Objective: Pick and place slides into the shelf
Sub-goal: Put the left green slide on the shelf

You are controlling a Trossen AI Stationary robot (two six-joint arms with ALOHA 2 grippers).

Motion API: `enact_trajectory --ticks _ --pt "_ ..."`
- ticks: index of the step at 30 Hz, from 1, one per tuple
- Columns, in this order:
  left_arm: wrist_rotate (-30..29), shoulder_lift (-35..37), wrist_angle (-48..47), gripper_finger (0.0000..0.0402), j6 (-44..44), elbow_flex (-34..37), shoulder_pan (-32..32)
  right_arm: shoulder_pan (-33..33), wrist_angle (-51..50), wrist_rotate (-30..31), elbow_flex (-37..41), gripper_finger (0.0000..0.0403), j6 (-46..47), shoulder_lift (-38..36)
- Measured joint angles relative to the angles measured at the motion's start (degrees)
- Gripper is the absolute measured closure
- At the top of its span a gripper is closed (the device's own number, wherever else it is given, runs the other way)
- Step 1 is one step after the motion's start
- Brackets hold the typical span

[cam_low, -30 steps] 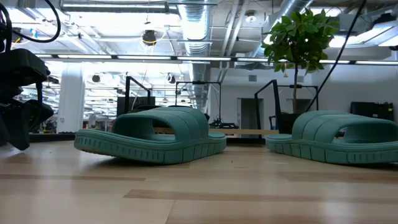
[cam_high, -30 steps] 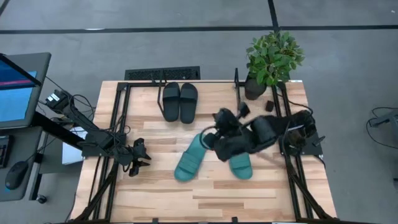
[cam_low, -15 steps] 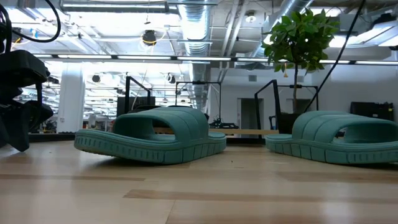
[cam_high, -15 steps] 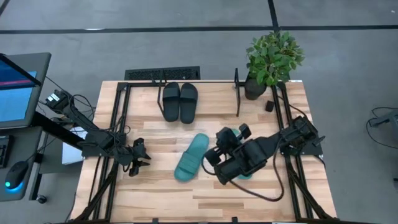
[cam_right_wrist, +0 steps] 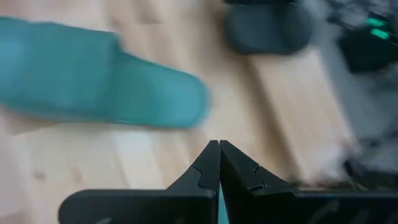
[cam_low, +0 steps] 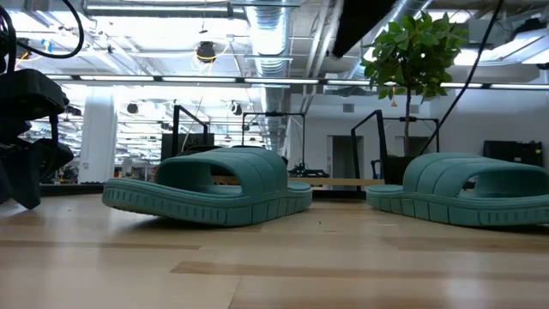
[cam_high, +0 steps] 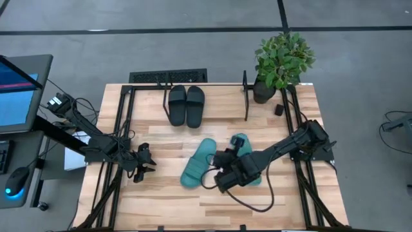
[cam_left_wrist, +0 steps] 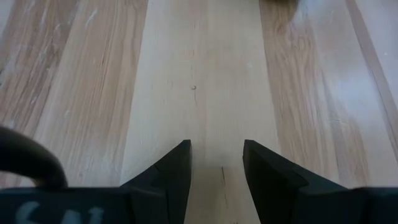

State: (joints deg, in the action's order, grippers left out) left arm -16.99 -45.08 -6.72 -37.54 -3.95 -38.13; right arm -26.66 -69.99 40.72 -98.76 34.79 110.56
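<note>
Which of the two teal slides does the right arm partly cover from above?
The teal slide nearer the plant side; the right gripper sits over it, while the other teal slide lies uncovered.

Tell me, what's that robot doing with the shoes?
It is putting slides onto a shelf. Two black slides already sit side by side between the shelf's end frames. Two teal slides lie loose mid-table. The right gripper is shut and empty, well above the table between the left teal slide and the right teal slide, which its arm partly covers. The left gripper waits open near the table's left side.
</note>
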Motion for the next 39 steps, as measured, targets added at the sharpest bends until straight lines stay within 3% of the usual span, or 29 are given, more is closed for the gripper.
enact_trajectory --ticks 6,13,16,23,28,39 --pt "0.0 0.0 0.0 0.0267 0.0 0.0 0.0 1.1 22.5 -9.8 7.2 0.0403 -14.4 0.0" --pt "0.0 0.0 0.0 0.0267 0.0 0.0 0.0 3.8 32.1 -19.0 12.3 0.0403 -18.6 0.0" --pt "0.0 0.0 0.0 0.0267 0.0 0.0 0.0 5.7 33.4 -22.0 12.9 0.0403 -21.5 0.0" --pt "-0.1 0.0 0.0 0.0267 0.0 0.0 0.0 10.3 35.3 -22.9 14.8 0.0403 -27.4 0.0" --pt "-0.1 0.0 0.0 0.0267 0.0 0.0 0.0 13.9 34.0 -29.4 15.9 0.0403 -31.9 0.0" --pt "-0.1 0.0 0.0 0.0267 0.0 0.0 0.0 15.9 30.7 -37.5 15.9 0.0403 -38.1 0.0"
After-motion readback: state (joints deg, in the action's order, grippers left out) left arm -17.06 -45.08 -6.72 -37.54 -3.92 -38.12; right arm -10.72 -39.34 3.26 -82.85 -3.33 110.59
